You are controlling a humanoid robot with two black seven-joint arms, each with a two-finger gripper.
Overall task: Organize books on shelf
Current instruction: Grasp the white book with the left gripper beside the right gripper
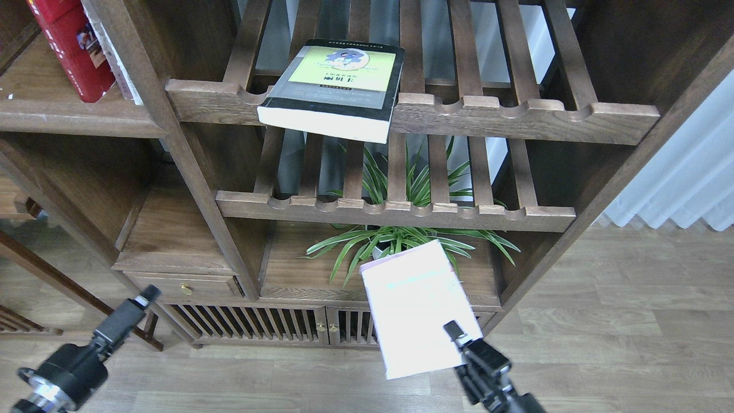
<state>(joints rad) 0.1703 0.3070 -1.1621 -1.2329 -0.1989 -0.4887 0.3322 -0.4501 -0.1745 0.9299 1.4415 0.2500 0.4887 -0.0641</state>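
My right gripper (459, 341) is shut on the lower right corner of the pale white book (416, 307) and holds it in the air in front of the cabinet's lower part. The black-and-lime-green book (335, 86) lies flat on the upper slatted rack, its near edge hanging over the front rail. The red book (71, 46) stands on the solid plank shelf (74, 117) at the upper left, with pale books beside it. My left gripper (140, 301) is low at the left, away from any book; its fingers cannot be told apart.
A spider plant in a white pot (395, 241) stands on the cabinet top behind the held book. A lower slatted rack (395, 215) runs above it. Slatted cabinet doors (258, 327) and a drawer (183, 287) sit below. White curtain (682, 178) hangs at right.
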